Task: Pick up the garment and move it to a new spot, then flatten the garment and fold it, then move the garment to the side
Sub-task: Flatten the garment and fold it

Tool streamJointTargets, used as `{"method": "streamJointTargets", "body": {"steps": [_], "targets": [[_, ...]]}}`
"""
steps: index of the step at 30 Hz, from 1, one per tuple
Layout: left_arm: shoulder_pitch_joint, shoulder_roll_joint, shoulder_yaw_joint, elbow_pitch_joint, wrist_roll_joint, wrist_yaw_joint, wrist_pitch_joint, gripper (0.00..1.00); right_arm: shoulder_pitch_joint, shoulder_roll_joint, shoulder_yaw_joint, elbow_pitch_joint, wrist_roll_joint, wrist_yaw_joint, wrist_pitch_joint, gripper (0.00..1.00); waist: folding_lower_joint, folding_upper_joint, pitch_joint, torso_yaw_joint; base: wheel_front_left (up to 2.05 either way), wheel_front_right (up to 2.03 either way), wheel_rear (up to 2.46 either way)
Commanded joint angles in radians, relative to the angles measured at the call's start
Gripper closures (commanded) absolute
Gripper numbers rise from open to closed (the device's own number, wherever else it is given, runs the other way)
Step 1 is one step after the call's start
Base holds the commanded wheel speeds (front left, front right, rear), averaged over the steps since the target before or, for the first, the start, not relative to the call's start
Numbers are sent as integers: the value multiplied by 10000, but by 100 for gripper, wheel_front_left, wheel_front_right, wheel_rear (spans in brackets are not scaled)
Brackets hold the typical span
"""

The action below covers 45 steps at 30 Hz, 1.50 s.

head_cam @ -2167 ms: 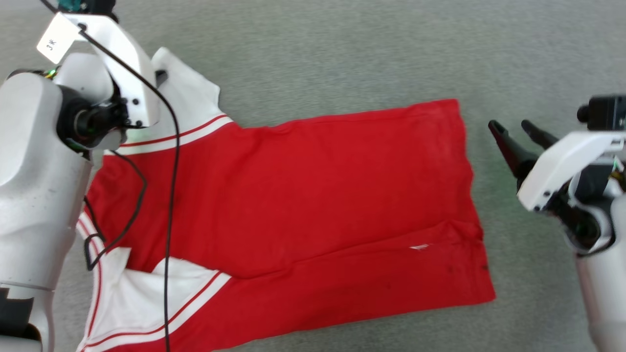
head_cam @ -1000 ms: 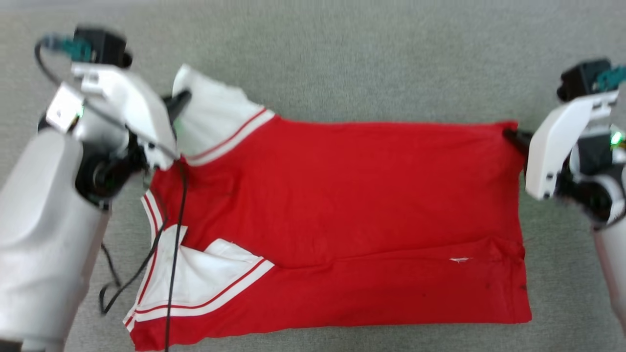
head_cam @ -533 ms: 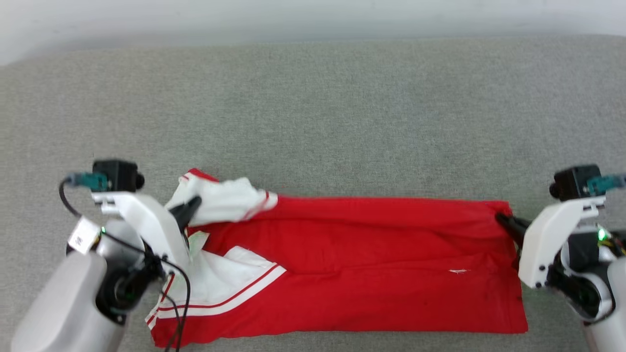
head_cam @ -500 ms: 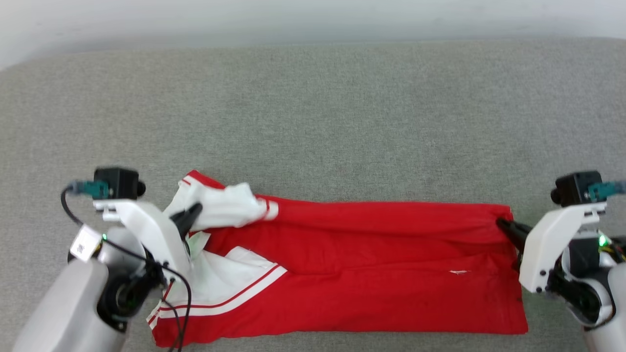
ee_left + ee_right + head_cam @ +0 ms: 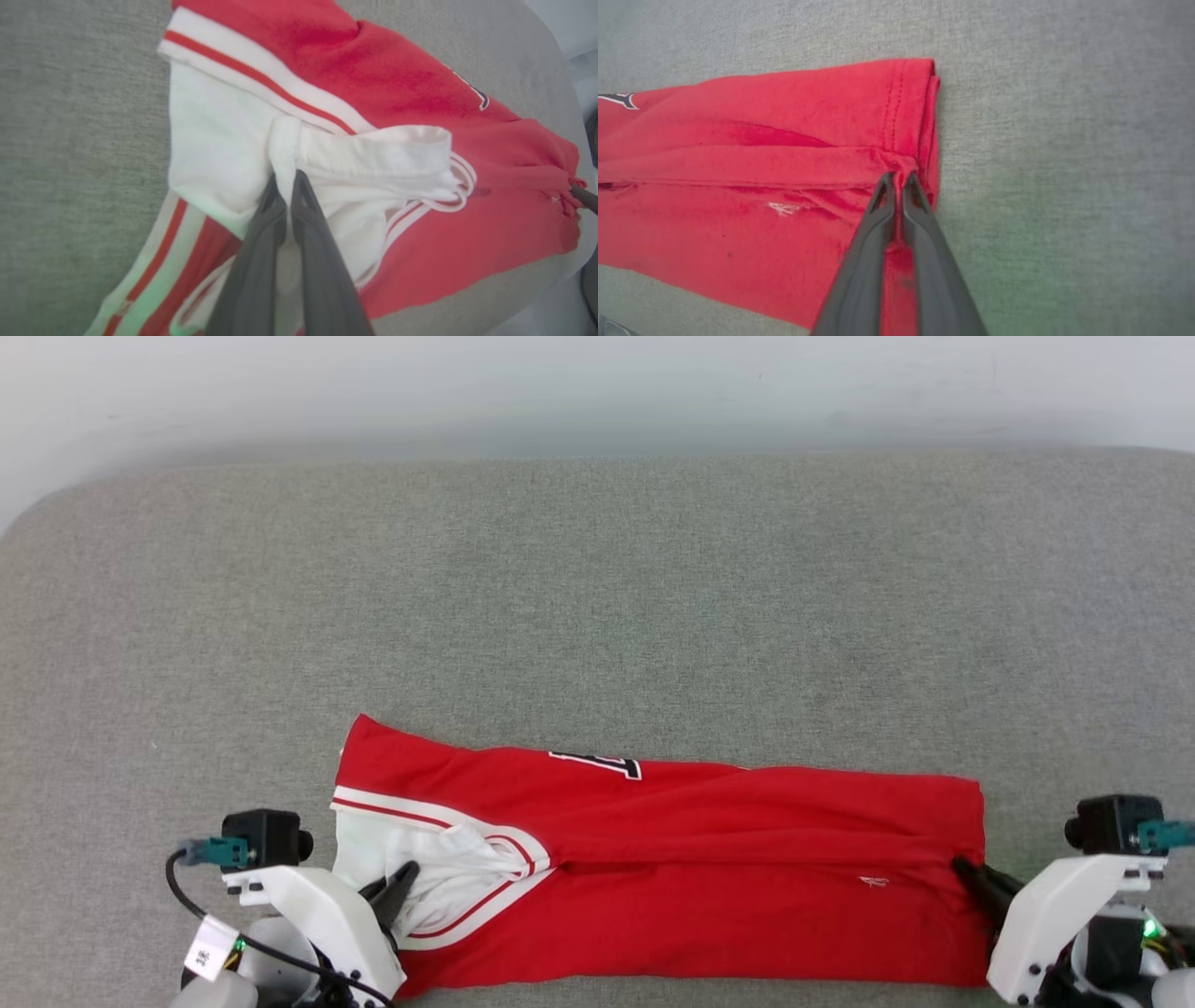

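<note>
Jaws on both sides are pinched nearly together with cloth between them. My left gripper nips the bunched white short sleeve of the red jersey-knit garment. My right gripper nips a gathered bit of red cloth by the stitched bottom hem. Garment lies low in head view on the grey woven padded surface, stretched sideways between my two grippers. It looks folded lengthwise: an upper layer's edge runs along the middle, and a sliver of black white-outlined lettering peeks out at the far edge. Judged done: pick-up, relocation, flattening, first lengthwise fold laid. Judged left: let go of both ends, tidy the rumpled sleeve, likely one more fold across, then shift it aside. Sleeve end is messier than hem end.
</note>
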Motion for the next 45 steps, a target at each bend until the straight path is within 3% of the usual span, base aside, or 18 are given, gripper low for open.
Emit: {"method": "streamJointTargets", "body": {"steps": [1,9,13,18,26,38,45], "targets": [[174,-79,-75,122,13,-43,-73,0,204,81,-38,-61,-94,-4,-131,0,1,-1,-26,-4,0,0,0],[260,-441,93,306,496,-9,-1566,0,1065,718,-439,-638,-448,-4,-1615,0,1,-1,-445,3,0,0,0],[332,-705,306,56,810,98,-2680,0,1304,843,-694,-1144,-579,-4,-1805,0,1,-1,-690,-18,0,0,0],[353,-737,354,-440,1489,335,-3780,0,1404,737,-1350,-1582,-895,-4,-1352,0,1,-1,-922,-28,0,0,0],[326,-813,478,-1424,2502,831,-5284,0,1154,586,-2119,-1838,-1115,-4,251,0,1,-1,-982,141,0,0,0],[133,-556,357,-2470,3871,1568,-5786,0,633,694,-1843,-1681,-1116,-4,1475,0,1,-1,-412,724,0,0,0],[-129,-611,218,-2671,4276,1661,-5893,0,380,739,-1612,-758,-895,-4,1951,0,1,-1,45,994,0,0,0]]}}
